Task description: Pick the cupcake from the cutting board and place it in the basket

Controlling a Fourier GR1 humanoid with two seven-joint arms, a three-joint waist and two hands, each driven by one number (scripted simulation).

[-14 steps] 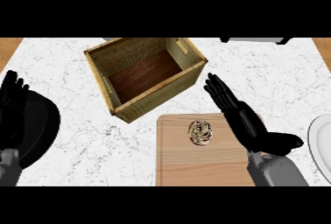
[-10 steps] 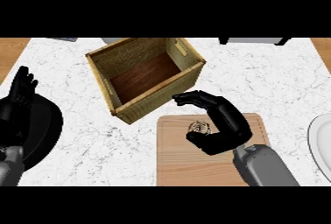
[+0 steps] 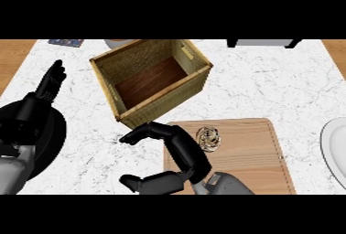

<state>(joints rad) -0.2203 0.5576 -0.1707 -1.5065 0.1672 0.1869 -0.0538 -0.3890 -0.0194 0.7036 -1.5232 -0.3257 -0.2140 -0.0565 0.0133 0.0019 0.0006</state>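
Nearest in, at 6 o'clock in the head view, is the right hand point(image 3: 181, 155). Its fingers point(image 3: 165, 133) are curled over into a hook and hold nothing, with a wide gap down to the thumb, and the whole hook opens toward 9 o'clock, out over the left edge of the cutting board point(image 3: 250, 155). That's the catch, because the cupcake point(image 3: 211, 138) is on the other side. It sits on the board near its top-left corner, at roughly 2 o'clock from the palm, just beside the backs of those fingers. I honestly can't tell whether they touch it. So my read is that the hand needs to swing back toward 3 o'clock and get the cupcake between fingers and thumb before any lift. From above the cupcake looks pretty much round, so there's no long axis to line up with. The right hand is clearly the nearer one. The left hand point(image 3: 42, 93) rests open at 9 o'clock by the edge, fingers up, well apart from the board. Further out, at about 11 o'clock from the cupcake, the basket point(image 3: 169, 98) stands open-topped on the counter point(image 3: 270, 87), near the board's top edge. I can't read any brand, label or writing on anything.
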